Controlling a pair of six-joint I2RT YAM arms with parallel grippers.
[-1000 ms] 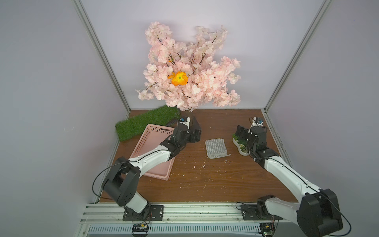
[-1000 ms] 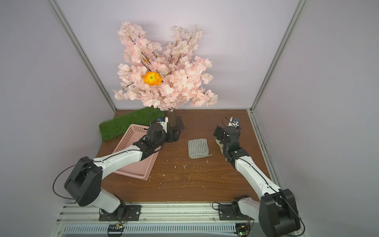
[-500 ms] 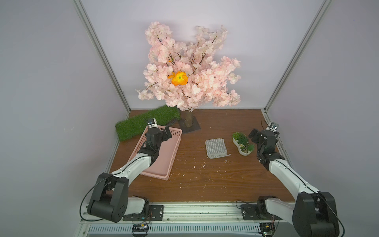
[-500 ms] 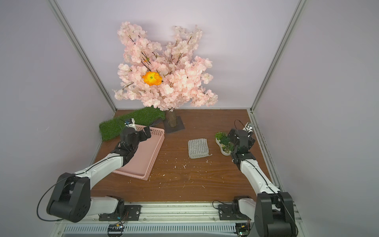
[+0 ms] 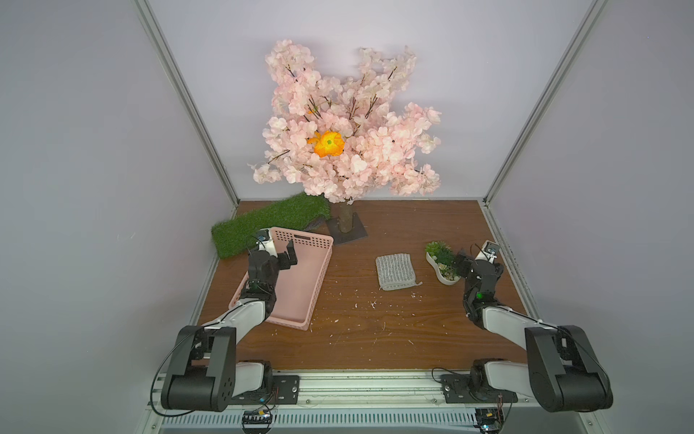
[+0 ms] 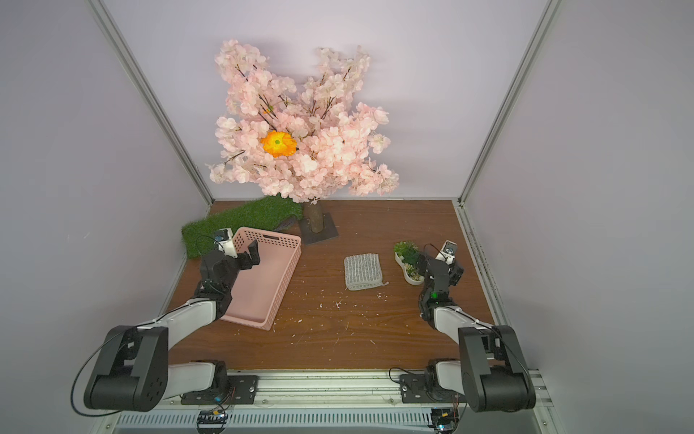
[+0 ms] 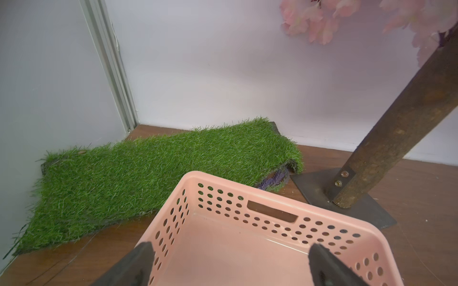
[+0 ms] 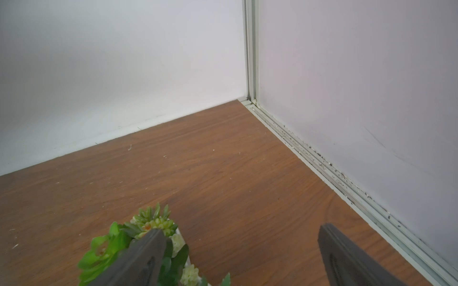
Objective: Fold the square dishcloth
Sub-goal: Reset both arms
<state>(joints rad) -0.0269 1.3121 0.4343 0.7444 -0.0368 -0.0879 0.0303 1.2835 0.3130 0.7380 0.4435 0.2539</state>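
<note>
Ok, status: square dishcloth (image 5: pixel 395 271) lies flat mid-table, between pink basket (image 5: pixel 300 300) and plant pot (image 5: pixel 445 276), touching neither. Looks folded to a rectangle already, so I judge the fold step done. L gripper (image 5: pixel 279 251) hangs over basket, jaws wide, empty; R gripper (image 5: pixel 477 263) by the plant, wide, empty. Next: check edges line up; if not, re-grip a corner.
</note>
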